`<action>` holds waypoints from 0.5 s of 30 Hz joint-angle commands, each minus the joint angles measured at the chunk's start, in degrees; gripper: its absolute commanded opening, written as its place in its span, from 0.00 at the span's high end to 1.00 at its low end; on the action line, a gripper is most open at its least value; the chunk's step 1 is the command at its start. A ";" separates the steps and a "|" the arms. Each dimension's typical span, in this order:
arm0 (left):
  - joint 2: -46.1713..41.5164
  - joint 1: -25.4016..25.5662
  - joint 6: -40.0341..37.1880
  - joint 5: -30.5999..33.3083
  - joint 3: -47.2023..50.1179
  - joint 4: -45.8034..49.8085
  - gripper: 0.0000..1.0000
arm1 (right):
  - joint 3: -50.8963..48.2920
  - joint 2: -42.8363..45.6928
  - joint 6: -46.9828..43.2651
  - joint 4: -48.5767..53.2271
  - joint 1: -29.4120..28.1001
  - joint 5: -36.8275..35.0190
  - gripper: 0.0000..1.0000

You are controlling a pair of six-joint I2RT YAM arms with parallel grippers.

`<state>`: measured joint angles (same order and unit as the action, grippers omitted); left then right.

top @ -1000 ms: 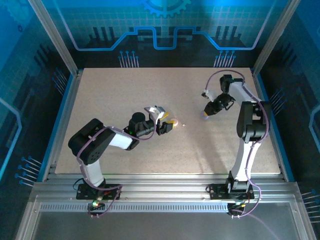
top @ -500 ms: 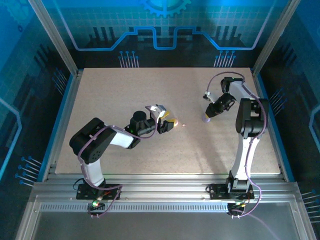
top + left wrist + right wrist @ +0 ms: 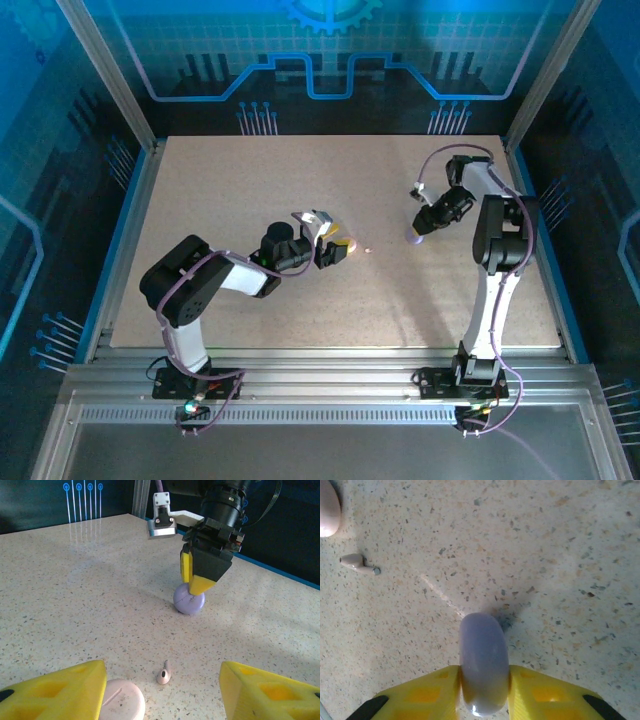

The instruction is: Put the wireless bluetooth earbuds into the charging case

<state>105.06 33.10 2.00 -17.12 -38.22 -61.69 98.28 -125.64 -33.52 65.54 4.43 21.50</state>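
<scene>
There are two round charging cases. The lavender disc (image 3: 484,650) stands on edge on the table, and my right gripper (image 3: 484,682) is shut on it, a yellow pad against each face. From the left wrist view, that disc (image 3: 189,602) rests under the right gripper (image 3: 196,586). The pink disc (image 3: 122,705) lies flat below the inner side of my left gripper's left finger. My left gripper (image 3: 162,692) is open, well above the table. One earbud (image 3: 164,674) lies loose beyond its fingers, touching neither. From above, that earbud (image 3: 367,250) sits between the two grippers.
The speckled table (image 3: 250,190) is ringed by a blue raised border and aluminium frame posts. The pink disc (image 3: 327,512) and the earbud (image 3: 357,563) lie a short way ahead of the right gripper.
My right gripper has come down and slightly toward the near side, setting the lavender disc's edge on the table. The left arm has barely moved.
</scene>
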 commanded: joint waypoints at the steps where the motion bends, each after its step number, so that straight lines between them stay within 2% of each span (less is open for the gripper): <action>1: -0.45 -0.48 -0.23 -0.17 -1.68 0.70 0.38 | 0.60 -0.79 0.87 0.72 1.47 1.18 0.68; 15: -0.73 -0.44 0.02 -0.54 -3.90 4.98 0.38 | 1.39 -2.32 2.04 -1.70 3.27 1.22 0.60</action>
<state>105.06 33.10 2.02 -17.17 -40.07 -58.35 98.28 -126.85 -32.32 64.03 6.55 21.47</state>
